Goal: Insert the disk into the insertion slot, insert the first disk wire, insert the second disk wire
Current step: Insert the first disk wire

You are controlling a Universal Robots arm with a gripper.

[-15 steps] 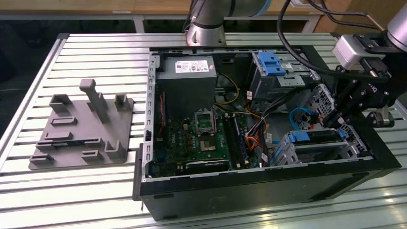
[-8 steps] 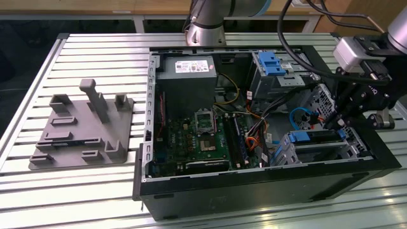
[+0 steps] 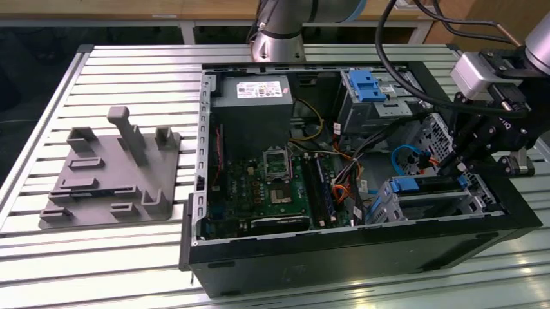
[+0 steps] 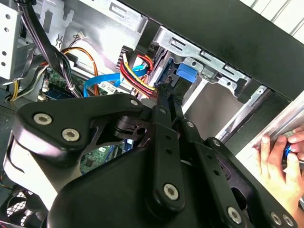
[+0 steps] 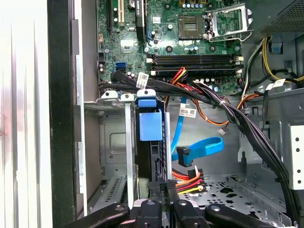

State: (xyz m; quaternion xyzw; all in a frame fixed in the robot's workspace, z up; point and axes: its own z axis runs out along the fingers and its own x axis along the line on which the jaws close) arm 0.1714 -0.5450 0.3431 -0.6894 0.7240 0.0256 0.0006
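The disk (image 3: 428,185) in its blue carrier sits inside the insertion slot (image 3: 387,209), the silver cage at the case's front corner on the exterior view's right. In the first wrist view the disk's blue tab (image 5: 150,126) stands edge-on between the cage walls (image 5: 114,142). My gripper (image 3: 447,168) hangs right over the disk's end. Its fingers (image 5: 159,187) are close together on a black plug with red, yellow and black wires (image 5: 187,178). The same bundle (image 4: 135,71) runs to the gripper (image 4: 166,90). A blue flat disk wire (image 5: 202,146) lies loose beside it.
The open case holds a green motherboard (image 3: 275,187), a power supply (image 3: 254,96) and a grey bay with a blue latch (image 3: 365,87). Thick black cables (image 5: 228,111) cross beside the cage. A grey fixture plate (image 3: 112,174) lies on the table. A person's hand (image 4: 280,159) rests outside the case.
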